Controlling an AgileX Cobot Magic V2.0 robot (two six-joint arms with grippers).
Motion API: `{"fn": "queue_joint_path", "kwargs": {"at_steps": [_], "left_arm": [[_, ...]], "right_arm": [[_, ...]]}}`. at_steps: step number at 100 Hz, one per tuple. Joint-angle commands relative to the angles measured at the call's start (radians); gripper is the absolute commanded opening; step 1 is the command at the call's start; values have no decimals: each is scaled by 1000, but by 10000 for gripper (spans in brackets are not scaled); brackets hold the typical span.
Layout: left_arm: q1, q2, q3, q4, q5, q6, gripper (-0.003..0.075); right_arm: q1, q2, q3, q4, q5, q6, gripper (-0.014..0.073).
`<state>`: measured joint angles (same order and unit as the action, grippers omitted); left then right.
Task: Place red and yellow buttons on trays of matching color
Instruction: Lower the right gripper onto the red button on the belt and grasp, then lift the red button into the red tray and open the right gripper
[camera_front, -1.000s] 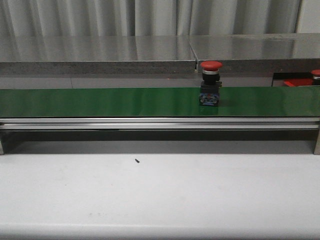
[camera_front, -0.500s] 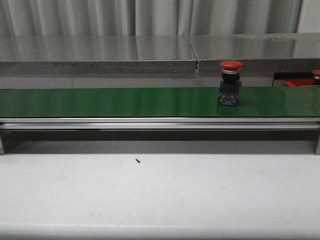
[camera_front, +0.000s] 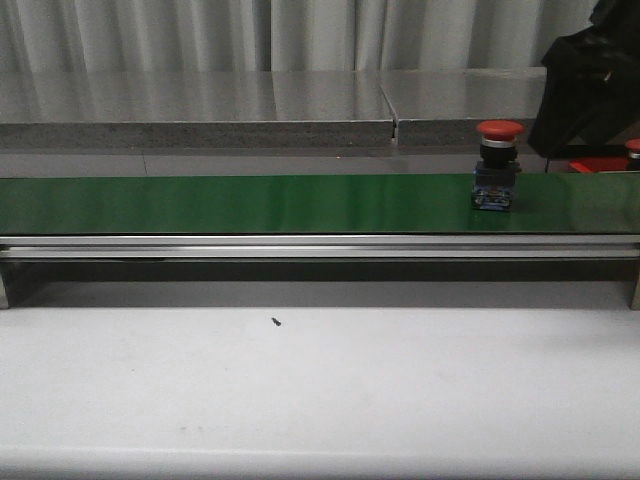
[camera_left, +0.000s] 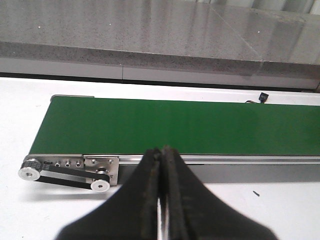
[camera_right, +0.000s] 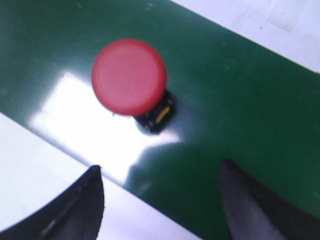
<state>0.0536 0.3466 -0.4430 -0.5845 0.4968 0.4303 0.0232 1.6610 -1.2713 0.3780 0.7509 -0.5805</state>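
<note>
Hovering over belt (camera_front: 250, 203), right tool (camera_right: 160, 200) spread wide, empty; red button (camera_front: 499, 130) upright on belt, left of it; red tray (camera_front: 600, 164) just behind belt's right end; next: move left, straddle cap, close; left tool (camera_left: 161, 200) pinched closed, empty.

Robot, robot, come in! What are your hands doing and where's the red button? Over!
Left gripper shut, empty. Right gripper open beside the red button. Button upright on the green belt. Nothing in the way.
</note>
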Motion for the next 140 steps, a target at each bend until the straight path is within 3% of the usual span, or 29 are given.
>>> {"fn": "queue_joint_path", "kwargs": {"at_steps": [1, 33, 53, 58, 76, 101, 140], "left_arm": [[-8, 7, -26, -27, -62, -1, -19], [-8, 7, -26, -27, -62, -1, -19], [-8, 7, -26, -27, -62, -1, -19], [-8, 7, -26, -27, -62, -1, -19], [-8, 7, -26, -27, -62, -1, -19], [-8, 7, -26, -27, -62, -1, -19], [-8, 7, -26, -27, -62, -1, -19]], "right_arm": [[8, 7, -82, 15, -18, -9, 496], [11, 126, -216, 23, 5, 5, 470], [9, 132, -221, 23, 31, 60, 171], [5, 130, -227, 23, 43, 68, 132], [-37, 119, -316, 23, 96, 117, 126], [-213, 149, -512, 21, 128, 159, 126], [-445, 393, -822, 17, 129, 228, 126]]}}
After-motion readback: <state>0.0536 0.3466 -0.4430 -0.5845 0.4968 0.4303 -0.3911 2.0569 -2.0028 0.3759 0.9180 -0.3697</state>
